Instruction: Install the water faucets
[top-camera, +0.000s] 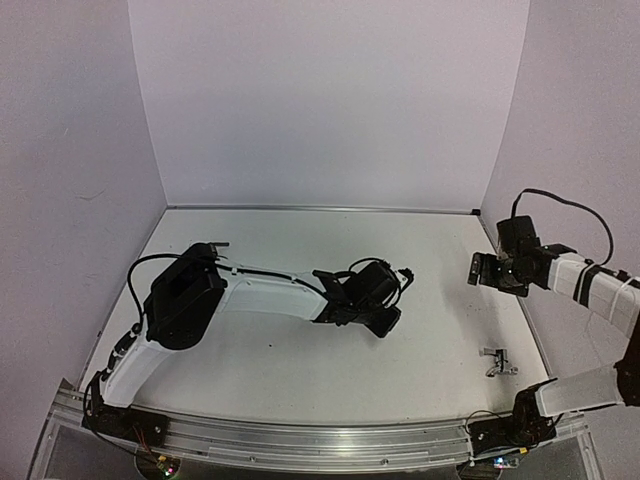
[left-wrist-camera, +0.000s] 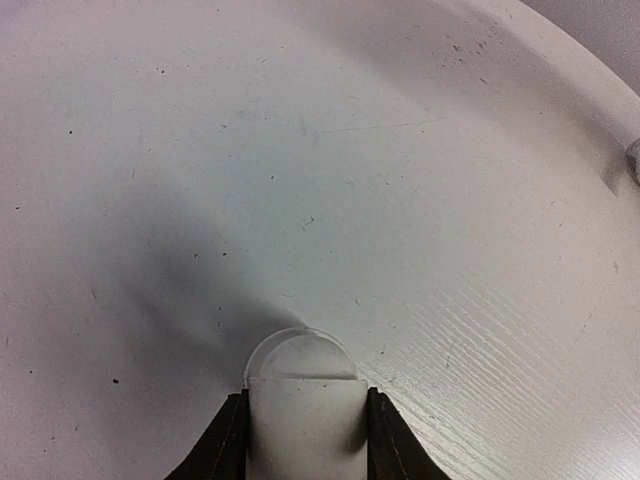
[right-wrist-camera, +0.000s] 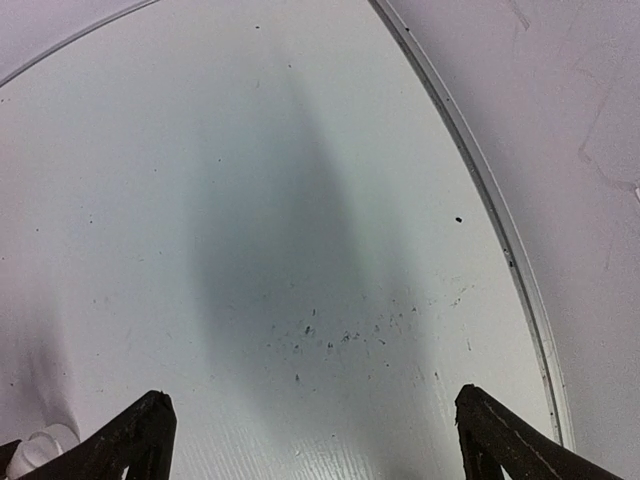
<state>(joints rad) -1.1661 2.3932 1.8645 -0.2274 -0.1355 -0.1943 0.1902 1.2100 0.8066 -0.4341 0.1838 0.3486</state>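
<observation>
A silver water faucet (top-camera: 497, 362) is lying on the white table (top-camera: 290, 385) in the lower right of the overhead view, close to the table's right edge. Nothing is gripping or touching it.

Higher in that frame, at the right side beside the wall, the right gripper (top-camera: 474, 268) is pointing left, well apart from the faucet. In its own wrist view the right gripper (right-wrist-camera: 310, 435) is standing wide open: its dark fingers (right-wrist-camera: 140, 440) are sitting at the two bottom corners of the frame, with only bare, speckled table showing between them. A pale rounded shape (right-wrist-camera: 40, 452) is peeking in at the lower left corner, too cut off to name.

The left gripper (top-camera: 385, 322) is reaching to the centre of the overhead frame, well to the left of the faucet. In its wrist view the left gripper (left-wrist-camera: 305, 400) is clamping a white fitting (left-wrist-camera: 300, 365) at the bottom centre, a short pale cylinder whose rounded, translucent end is sticking out past the fingertips (left-wrist-camera: 232, 425) over the table.
</observation>
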